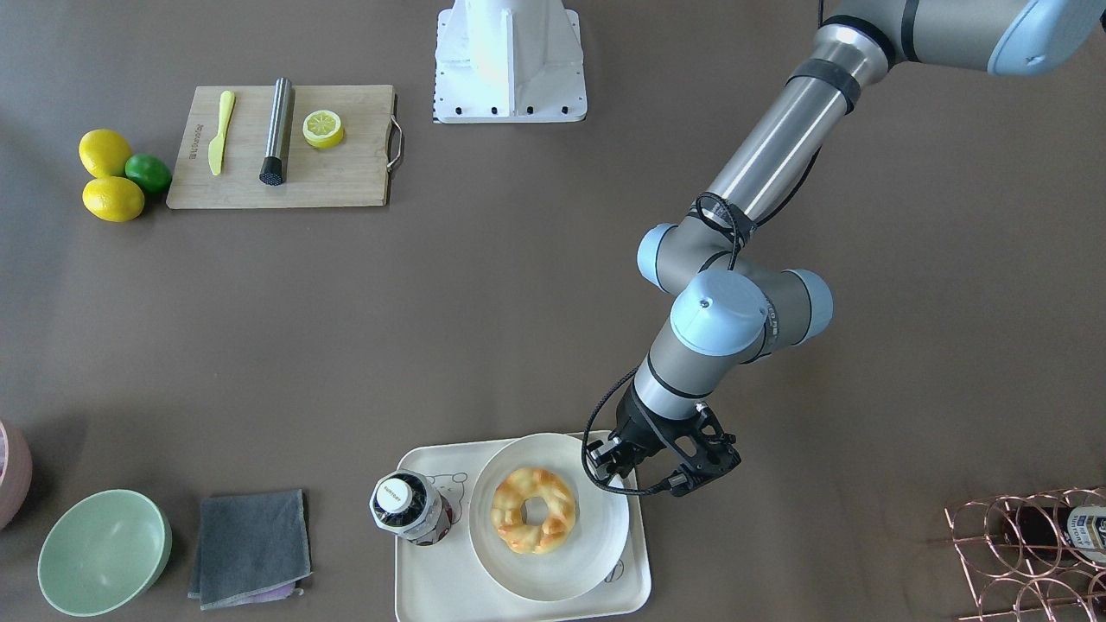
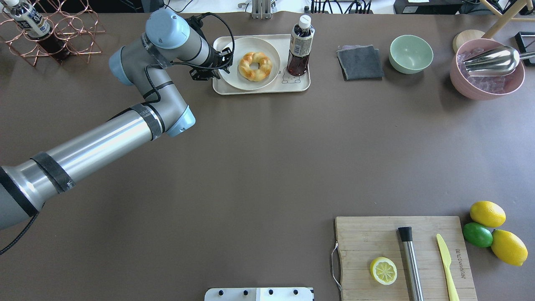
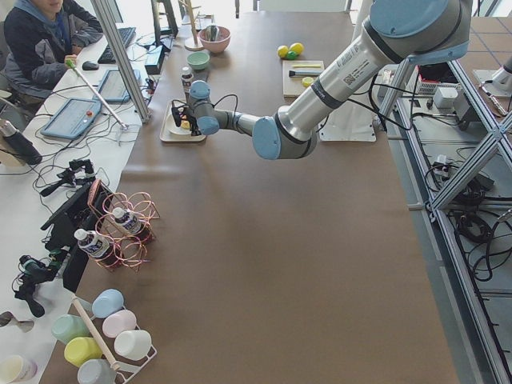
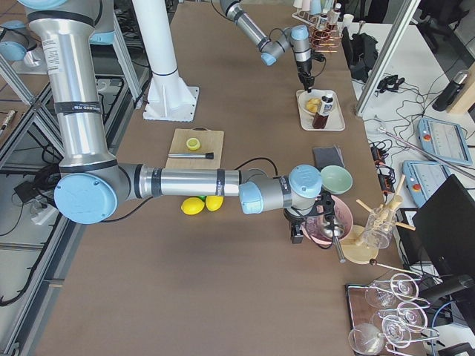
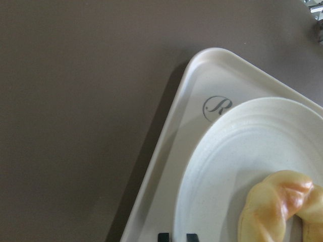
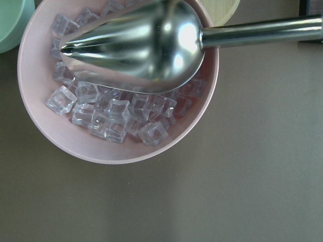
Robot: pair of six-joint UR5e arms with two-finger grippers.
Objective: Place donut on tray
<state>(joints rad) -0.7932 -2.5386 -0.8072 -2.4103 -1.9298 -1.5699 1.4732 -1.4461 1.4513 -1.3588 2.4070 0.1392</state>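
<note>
The donut (image 1: 534,510), braided and golden, lies on a round white plate (image 1: 553,570) that sits on the cream-white tray (image 1: 432,587) at the table's far edge. The donut also shows in the overhead view (image 2: 255,66) and the left wrist view (image 5: 282,206). My left gripper (image 1: 615,460) is at the plate's rim on the tray's left end (image 2: 217,85). Its fingertips (image 5: 164,237) stand close together astride the rim, opening to let it go. My right gripper (image 4: 306,222) hangs over a pink bowl; it is open.
A dark drink bottle (image 2: 299,50) stands on the tray's right end. A grey cloth (image 2: 360,62), a green bowl (image 2: 411,53) and the pink bowl of ice cubes (image 2: 487,90) with a metal scoop (image 6: 146,45) lie to the right. A copper wire rack (image 2: 62,37) stands far left. A cutting board (image 2: 363,234) is near right.
</note>
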